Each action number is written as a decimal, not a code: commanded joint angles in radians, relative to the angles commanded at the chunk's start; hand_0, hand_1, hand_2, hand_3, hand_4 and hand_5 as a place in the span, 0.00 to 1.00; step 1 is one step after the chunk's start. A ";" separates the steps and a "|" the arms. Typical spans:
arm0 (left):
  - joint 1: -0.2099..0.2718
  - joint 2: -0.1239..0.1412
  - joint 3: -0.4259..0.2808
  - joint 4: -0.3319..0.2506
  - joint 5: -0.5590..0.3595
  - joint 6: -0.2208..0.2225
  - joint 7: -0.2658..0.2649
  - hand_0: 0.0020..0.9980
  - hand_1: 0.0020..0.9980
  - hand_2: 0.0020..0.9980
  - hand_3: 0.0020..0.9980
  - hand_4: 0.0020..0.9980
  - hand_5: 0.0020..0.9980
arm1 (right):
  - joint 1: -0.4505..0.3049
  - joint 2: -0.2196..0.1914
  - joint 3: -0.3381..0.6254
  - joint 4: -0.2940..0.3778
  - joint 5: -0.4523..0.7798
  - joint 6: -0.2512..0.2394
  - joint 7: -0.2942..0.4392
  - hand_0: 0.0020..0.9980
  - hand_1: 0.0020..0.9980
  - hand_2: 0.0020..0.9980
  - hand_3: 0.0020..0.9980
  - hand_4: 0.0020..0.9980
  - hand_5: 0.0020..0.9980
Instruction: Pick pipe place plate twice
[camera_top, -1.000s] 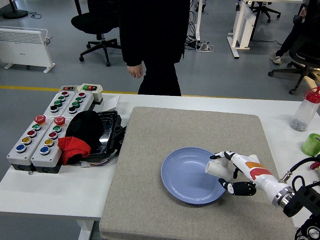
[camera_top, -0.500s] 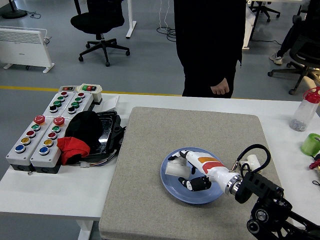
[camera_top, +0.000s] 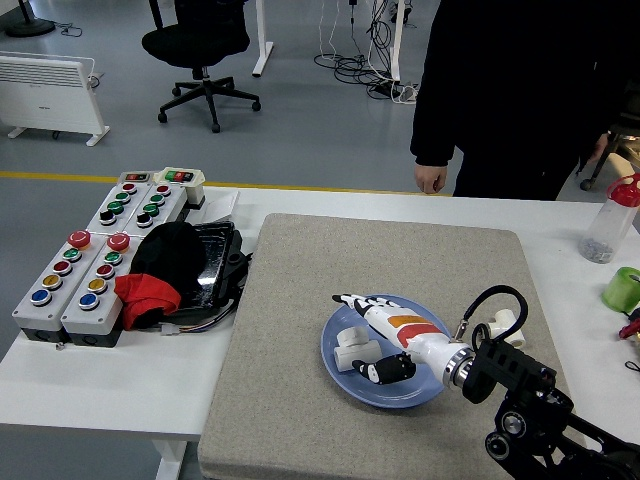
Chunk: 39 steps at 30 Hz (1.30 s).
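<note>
The right hand (camera_top: 372, 335) reaches in from the lower right, over the blue plate (camera_top: 385, 388), with its fingers now spread and holding nothing: the upper fingers stretch toward ten o'clock past the plate's rim, while the black-tipped thumb (camera_top: 388, 371) lies at about six o'clock of the palm. Half a second ago those fingers were curled around the white pipe piece; now that piece is free. The white pipe fitting (camera_top: 354, 347) lies inside the plate at about nine o'clock of its middle, just beside the open palm and between the upper fingers and the thumb, whether it touches them I cannot tell. A second white pipe fitting (camera_top: 501, 326) lies on the grey mat (camera_top: 300, 300) at about three o'clock of the plate, outside the rim and close behind the black wrist.

The plate sits where it sat before, near the mat's middle. At nine o'clock of the mat lie the button boxes (camera_top: 95, 255) and a black and red cloth bundle (camera_top: 160, 275), unmoved. At twelve o'clock, the person (camera_top: 520, 90) in dark clothes has stepped further right along the table's far side, one hand (camera_top: 432, 180) hanging loose above the table edge. A clear bottle (camera_top: 611, 222) and a green roll (camera_top: 624, 289) sit at three o'clock.
</note>
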 joint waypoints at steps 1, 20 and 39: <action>0.000 0.000 0.000 0.000 0.000 0.000 0.000 0.73 0.75 0.70 0.65 0.39 1.00 | -0.001 -0.002 0.004 0.003 0.004 0.004 0.000 1.00 0.96 1.00 1.00 0.81 0.35; 0.007 -0.002 0.000 0.000 0.006 -0.002 0.000 0.73 0.75 0.70 0.65 0.39 1.00 | -0.042 -0.052 0.349 -0.059 -0.067 0.034 -0.019 1.00 0.93 1.00 0.99 0.79 0.36; 0.021 -0.005 -0.007 0.000 0.024 -0.003 0.002 0.72 0.75 0.70 0.65 0.39 1.00 | -0.085 -0.074 0.437 -0.189 -0.134 0.120 -0.091 1.00 0.93 1.00 0.97 0.77 0.35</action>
